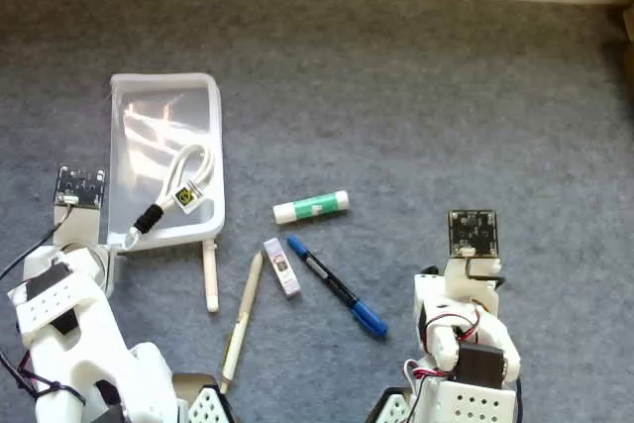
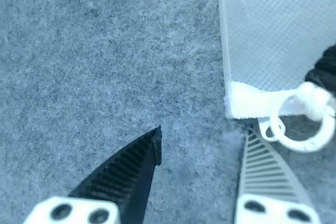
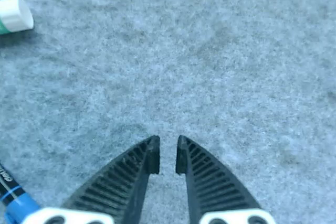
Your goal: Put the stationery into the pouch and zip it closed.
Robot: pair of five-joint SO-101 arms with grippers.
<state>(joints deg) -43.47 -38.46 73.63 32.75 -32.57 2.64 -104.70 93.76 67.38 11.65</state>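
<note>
Left claw (image 2: 202, 135) wide open, empty, beside pouch (image 2: 273, 40) corner. Right claw (image 3: 167, 153) closed to slit, empty; blue pen (image 3: 11, 199), glue stick (image 3: 13, 15) nearby.

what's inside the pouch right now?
No stationery visible in the pouch; only a white loop strap with a tag lies over it, on top or inside unclear. Glare hides the upper part. Outside lie the glue stick, blue pen and pencil.
</note>
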